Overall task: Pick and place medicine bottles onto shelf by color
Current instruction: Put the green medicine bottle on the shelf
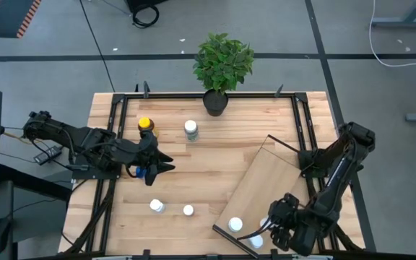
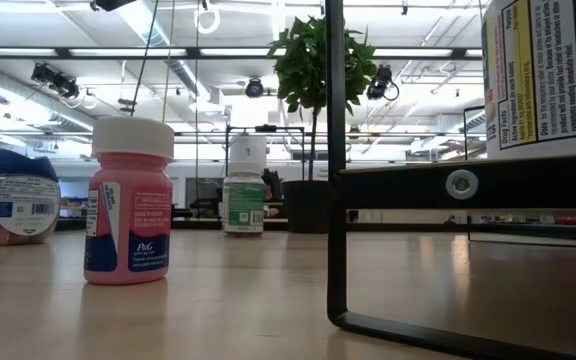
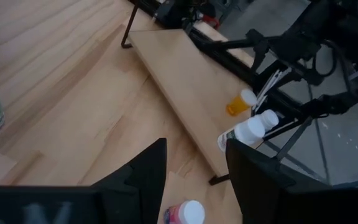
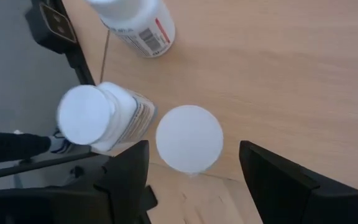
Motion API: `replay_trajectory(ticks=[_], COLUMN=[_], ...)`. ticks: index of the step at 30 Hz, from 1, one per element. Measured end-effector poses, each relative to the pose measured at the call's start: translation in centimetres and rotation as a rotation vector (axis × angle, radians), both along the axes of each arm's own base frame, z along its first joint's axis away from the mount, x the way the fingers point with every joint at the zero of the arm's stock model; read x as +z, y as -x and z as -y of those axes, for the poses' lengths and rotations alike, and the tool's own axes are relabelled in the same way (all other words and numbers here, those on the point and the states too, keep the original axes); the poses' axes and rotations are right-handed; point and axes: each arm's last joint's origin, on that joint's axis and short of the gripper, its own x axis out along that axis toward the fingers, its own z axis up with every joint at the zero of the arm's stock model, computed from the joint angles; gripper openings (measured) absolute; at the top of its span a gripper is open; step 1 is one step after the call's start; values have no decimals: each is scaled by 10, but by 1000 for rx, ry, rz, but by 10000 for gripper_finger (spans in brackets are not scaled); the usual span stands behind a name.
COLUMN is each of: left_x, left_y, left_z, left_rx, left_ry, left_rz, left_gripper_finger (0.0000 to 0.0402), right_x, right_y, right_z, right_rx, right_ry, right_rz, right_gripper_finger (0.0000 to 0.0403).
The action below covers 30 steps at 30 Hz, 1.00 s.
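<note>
The shelf (image 1: pixel 269 180) is a light-wood board on black legs, lying slantwise at the table's right. My right gripper (image 4: pixel 194 180) is open over its near end, fingers on either side of a white bottle cap (image 4: pixel 189 138) without touching it. A second white bottle (image 4: pixel 98 118) stands beside it and a third (image 4: pixel 138 22) stands on the board. My left gripper (image 1: pixel 163 167) is open and empty at the table's left, a blue-capped bottle (image 1: pixel 141 172) next to its wrist. The amber, yellow-capped bottle (image 1: pixel 145 125) and a green-labelled bottle (image 1: pixel 191 128) stand farther back.
Two small white-capped bottles (image 1: pixel 156 206) (image 1: pixel 188 210) stand on the tabletop near the near edge; one is pink (image 2: pixel 128 215). A potted plant (image 1: pixel 222 65) sits at the far edge. A black frame (image 1: pixel 114 108) runs around the table. Bare planks lie mid-table.
</note>
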Motion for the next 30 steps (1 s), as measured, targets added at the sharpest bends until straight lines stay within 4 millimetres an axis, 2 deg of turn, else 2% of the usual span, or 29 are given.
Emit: replay_trajectory(ticks=[6, 10, 16, 25, 30], left_x=[2, 3, 3, 4, 6], left_y=[-2, -2, -2, -2, -2], left_z=[0, -1, -1, -3, -15], left_rx=[5, 10, 74, 130, 218], left_ry=[10, 10, 130, 85, 68], left_rz=[26, 29, 37, 54, 75], left_gripper_finger=[172, 172, 172, 172, 172], right_x=[21, 30, 39, 51, 55], right_y=[6, -3, -36, -99, -120], right_z=[16, 31, 72, 144, 187], right_rx=[-12, 0, -31, -50, 1], right_ry=[1, 47, 128, 98, 154], right_rz=[54, 96, 122, 234, 283], right_gripper_finger=[258, 258, 258, 257, 257])
